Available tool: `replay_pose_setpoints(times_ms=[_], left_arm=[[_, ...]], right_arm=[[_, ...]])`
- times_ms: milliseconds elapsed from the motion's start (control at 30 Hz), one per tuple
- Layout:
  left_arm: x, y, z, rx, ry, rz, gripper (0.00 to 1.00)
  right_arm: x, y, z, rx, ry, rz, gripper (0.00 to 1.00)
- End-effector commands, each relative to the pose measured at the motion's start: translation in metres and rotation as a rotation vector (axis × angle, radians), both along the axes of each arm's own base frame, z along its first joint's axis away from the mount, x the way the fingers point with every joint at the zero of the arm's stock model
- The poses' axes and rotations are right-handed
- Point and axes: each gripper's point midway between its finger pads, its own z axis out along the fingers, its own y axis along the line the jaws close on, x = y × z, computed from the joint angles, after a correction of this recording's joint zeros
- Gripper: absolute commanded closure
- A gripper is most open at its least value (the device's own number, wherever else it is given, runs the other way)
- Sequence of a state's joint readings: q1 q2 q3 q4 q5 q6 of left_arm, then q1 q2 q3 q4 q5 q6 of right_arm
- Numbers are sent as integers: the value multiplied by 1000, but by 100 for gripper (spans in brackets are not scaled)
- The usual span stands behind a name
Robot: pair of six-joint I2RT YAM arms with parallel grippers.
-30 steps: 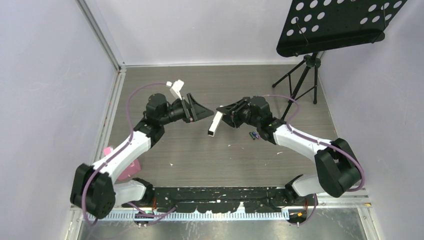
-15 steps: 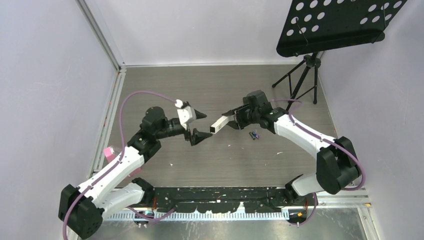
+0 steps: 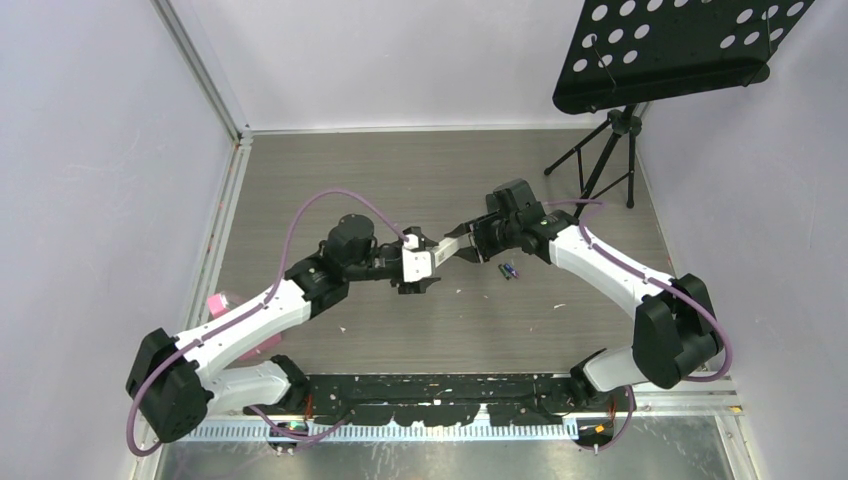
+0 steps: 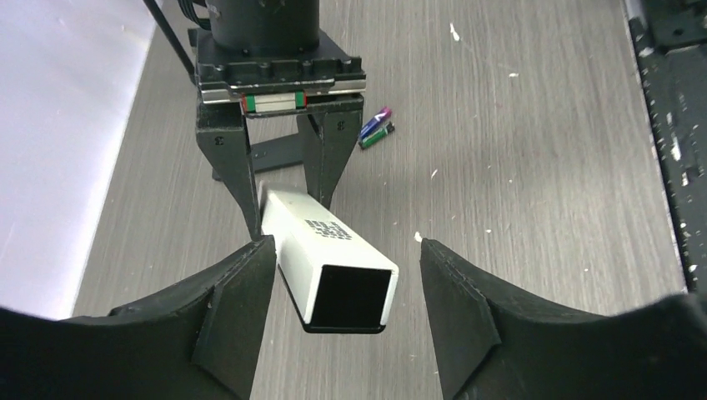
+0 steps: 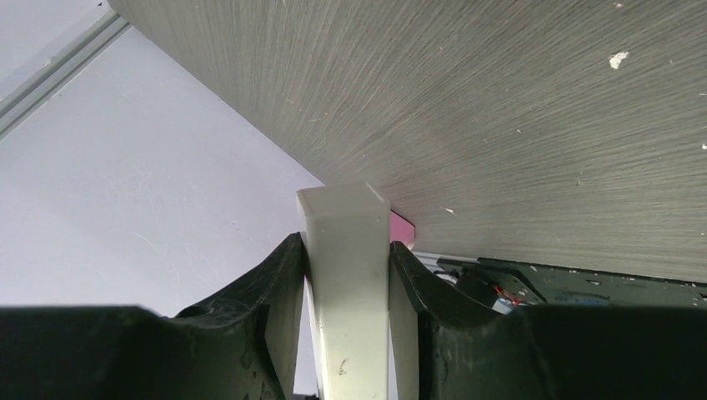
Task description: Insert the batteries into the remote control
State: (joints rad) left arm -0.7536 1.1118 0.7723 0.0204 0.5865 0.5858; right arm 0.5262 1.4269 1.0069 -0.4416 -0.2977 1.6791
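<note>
The remote control (image 3: pixel 446 248) is a white square tube with an open dark end (image 4: pixel 354 293), held tilted up above the table. My right gripper (image 3: pixel 472 244) is shut on its far end, a finger pressed on each side (image 5: pixel 346 245). My left gripper (image 4: pixel 346 250) is open with its jaws on either side of the open end. Its left finger (image 4: pixel 242 292) sits close beside the tube, and there is a gap on the right. Two batteries (image 4: pixel 375 127), one purple-blue and one green, lie together on the table (image 3: pixel 509 270) under the right arm.
A black tripod stand (image 3: pixel 600 165) with a perforated black panel (image 3: pixel 670 45) stands at the back right. A pink object (image 3: pixel 214 300) lies by the left wall. A black rail (image 3: pixel 440 388) runs along the near edge. White specks dot the grey wooden floor.
My left arm has swung right and back, bringing its jaws around the remote's open end. My right gripper moved the remote down and sideways a little and then held still.
</note>
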Motion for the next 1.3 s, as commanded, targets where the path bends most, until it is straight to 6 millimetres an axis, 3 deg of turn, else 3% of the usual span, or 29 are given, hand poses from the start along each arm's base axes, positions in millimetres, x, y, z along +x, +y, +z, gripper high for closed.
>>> replay_pose_setpoints(times_ms=[0, 133, 267, 400, 433, 467, 500, 567, 600, 700, 833, 933, 1133, 1267], left_arm=[[14, -4, 12, 42, -140, 32, 36], [16, 0, 0, 94, -154, 54, 42], [15, -5, 1, 76, -166, 50, 52], [19, -8, -2, 83, -170, 62, 79], [21, -8, -5, 88, -170, 73, 89], [23, -7, -4, 84, -175, 87, 96], [27, -5, -3, 74, -170, 117, 100], [33, -2, -3, 68, -147, 169, 100], [35, -1, -3, 61, -120, 197, 100], [42, 6, 4, -6, 8, 269, 100], [41, 18, 27, -198, 195, 263, 100], [36, 29, 46, -306, 266, 235, 100], [17, 48, 89, -467, 396, 110, 100], [14, 65, 113, -561, 448, 39, 100]], right_arm=[[4, 9, 23, 61, -18, 11, 100], [3, 11, 22, 72, -7, 17, 99], [2, 12, 22, 78, -2, 27, 99], [2, 12, 21, 80, -8, 31, 99], [2, 13, 22, 81, -18, 37, 97], [3, 13, 22, 75, -43, 52, 87], [4, 13, 24, 67, -75, 69, 72], [5, 9, 27, 25, -167, 118, 43], [4, 5, 25, -7, -209, 134, 33], [3, -12, 24, -73, -364, 145, 16], [-6, -27, 47, -41, -631, 131, 9], [-16, -35, 81, 6, -806, 117, 5], [-34, -24, 134, 139, -1032, 201, 3], [-42, -13, 145, 173, -1071, 288, 3]])
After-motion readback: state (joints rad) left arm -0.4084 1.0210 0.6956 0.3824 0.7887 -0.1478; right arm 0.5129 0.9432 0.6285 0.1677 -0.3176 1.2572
